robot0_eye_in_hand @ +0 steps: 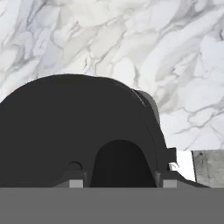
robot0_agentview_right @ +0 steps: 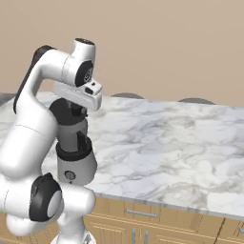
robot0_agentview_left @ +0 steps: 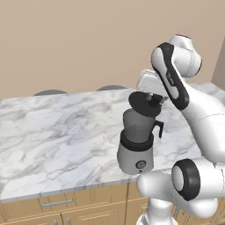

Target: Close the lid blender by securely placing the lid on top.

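**Lid held at the blender's jar mouth**

Left base view. The marble table ran across the frame above wooden drawer fronts. The blender stood near the table's front edge: grey rounded base with a small round knob facing forward, black collar, smoky jar, black handle on its right side. The lid, a black round disc, sat tilted at the jar's mouth, its left edge raised and not lying flat on the rim. The gripper reached in from the right, jaws closed on the lid's short knob. The white arm rose from the lower right and folded over behind the jar. Two dark rounded shapes showed beyond the table's far edge.

Right base view. The blender stood at the left, close behind the arm's white links. The white hand crossed just above the jar, hiding part of the lid; a black patch showed under the hand. How the jaws stood could not be told from this side.

Hand view. The lid appeared as a broad black dome from close by, with the knob between the two fingertips at the bottom, pinched by them. Marble table lay beyond.
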Tool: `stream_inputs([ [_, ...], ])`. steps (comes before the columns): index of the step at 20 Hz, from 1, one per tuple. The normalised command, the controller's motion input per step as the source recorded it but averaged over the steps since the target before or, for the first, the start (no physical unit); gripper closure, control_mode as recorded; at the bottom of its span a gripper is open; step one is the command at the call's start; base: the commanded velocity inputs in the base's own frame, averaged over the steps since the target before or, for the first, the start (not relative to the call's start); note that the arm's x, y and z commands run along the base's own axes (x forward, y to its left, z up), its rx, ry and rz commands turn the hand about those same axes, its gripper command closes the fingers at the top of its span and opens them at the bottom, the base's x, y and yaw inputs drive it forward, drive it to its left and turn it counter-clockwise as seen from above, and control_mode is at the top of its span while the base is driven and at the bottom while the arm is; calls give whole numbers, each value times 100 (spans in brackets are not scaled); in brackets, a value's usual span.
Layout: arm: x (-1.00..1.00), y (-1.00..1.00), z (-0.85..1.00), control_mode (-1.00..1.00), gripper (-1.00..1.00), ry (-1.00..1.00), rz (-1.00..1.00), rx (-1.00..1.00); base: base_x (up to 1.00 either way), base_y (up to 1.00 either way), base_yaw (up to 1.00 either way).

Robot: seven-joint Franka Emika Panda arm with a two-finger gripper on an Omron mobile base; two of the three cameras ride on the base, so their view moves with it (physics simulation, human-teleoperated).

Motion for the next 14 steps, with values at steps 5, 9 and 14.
stream_inputs([
  [5, 9, 1, -5, -100, 100, 29, 0, -5, 0, 0, 0],
  [9, 0, 0, -24, -100, 100, 17, 0, -5, 0, 0, 0],
  [14, 0, 0, -29, -100, 100, 2, 0, -6, 0, 0, 0],
])
